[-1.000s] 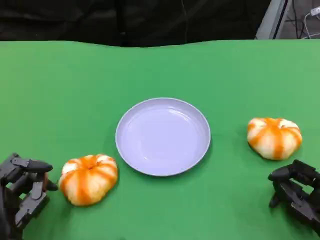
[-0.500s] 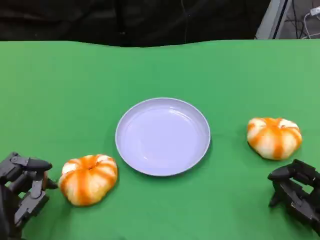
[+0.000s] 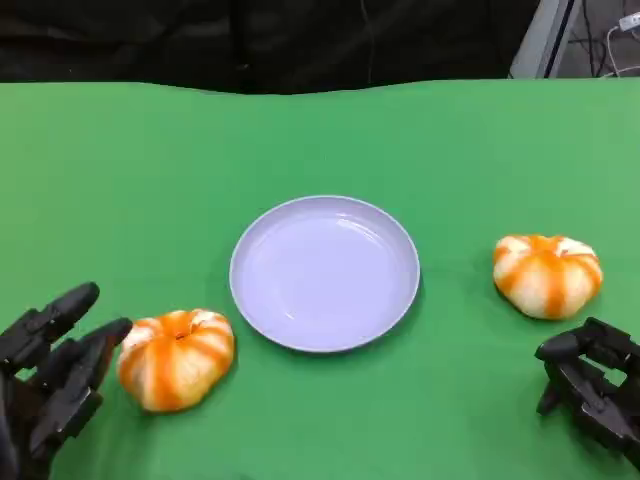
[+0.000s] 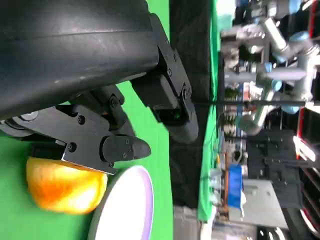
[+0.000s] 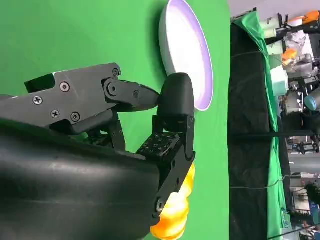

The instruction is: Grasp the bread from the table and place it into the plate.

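Observation:
Two round orange-and-white striped breads lie on the green table. One bread [image 3: 177,357] sits left of the lavender plate [image 3: 325,272], the other bread [image 3: 547,275] to its right. My left hand [image 3: 52,375] is at the lower left, fingers spread and stretched toward the left bread, holding nothing. The left wrist view has that bread [image 4: 65,187] just beyond the fingers [image 4: 125,147], beside the plate [image 4: 125,210]. My right hand [image 3: 590,390] rests low at the lower right, below the right bread, fingers curled, nothing in it. The right wrist view shows the plate [image 5: 187,60] and bread [image 5: 175,215].
The green cloth [image 3: 150,170] covers the whole table, with its far edge against a dark backdrop [image 3: 250,40]. The plate holds nothing. Lab equipment and other robot arms [image 4: 280,60] stand beyond the table in the left wrist view.
My left hand has uncurled its fingers and spread them out toward the left bread. The right hand, both breads and the plate have stayed in place.

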{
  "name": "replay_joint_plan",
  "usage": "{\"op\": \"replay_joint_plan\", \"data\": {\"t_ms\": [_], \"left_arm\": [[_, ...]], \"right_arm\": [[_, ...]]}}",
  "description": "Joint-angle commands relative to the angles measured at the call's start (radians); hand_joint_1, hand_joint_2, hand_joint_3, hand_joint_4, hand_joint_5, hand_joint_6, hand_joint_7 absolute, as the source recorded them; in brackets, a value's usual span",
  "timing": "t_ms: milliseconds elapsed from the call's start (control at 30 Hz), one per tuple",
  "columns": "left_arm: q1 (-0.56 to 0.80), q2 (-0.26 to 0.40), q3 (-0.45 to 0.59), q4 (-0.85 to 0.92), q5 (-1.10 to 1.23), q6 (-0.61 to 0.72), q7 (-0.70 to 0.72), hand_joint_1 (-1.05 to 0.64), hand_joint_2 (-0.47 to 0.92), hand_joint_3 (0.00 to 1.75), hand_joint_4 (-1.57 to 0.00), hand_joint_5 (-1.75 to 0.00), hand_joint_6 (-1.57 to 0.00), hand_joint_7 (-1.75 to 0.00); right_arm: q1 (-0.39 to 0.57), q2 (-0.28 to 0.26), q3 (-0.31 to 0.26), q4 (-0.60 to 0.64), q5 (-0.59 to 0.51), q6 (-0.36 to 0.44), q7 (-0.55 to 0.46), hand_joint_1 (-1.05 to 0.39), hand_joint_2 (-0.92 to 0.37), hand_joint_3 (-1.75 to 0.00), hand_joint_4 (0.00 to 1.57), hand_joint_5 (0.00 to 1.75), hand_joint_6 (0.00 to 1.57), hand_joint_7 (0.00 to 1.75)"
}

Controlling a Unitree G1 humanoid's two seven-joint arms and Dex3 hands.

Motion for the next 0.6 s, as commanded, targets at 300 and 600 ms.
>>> {"op": "replay_joint_plan", "data": {"t_ms": [300,600], "left_arm": [[0.029,0.104,-0.048,0.030,0.331,-0.118,0.124,-0.69,0.92,0.05,-0.42,0.00,-0.41,0.00],[0.060,0.182,-0.150,-0.028,0.700,-0.054,0.416,-0.79,0.90,0.01,-0.49,-0.03,-0.50,-0.02]], "right_arm": [[0.000,-0.013,0.003,-0.008,0.007,0.002,-0.004,-0.26,-0.92,-0.44,0.64,1.69,0.78,1.03],[0.000,-0.012,0.003,-0.006,0.009,0.001,-0.007,-0.25,-0.92,-0.46,0.64,1.70,0.78,1.05]]}}
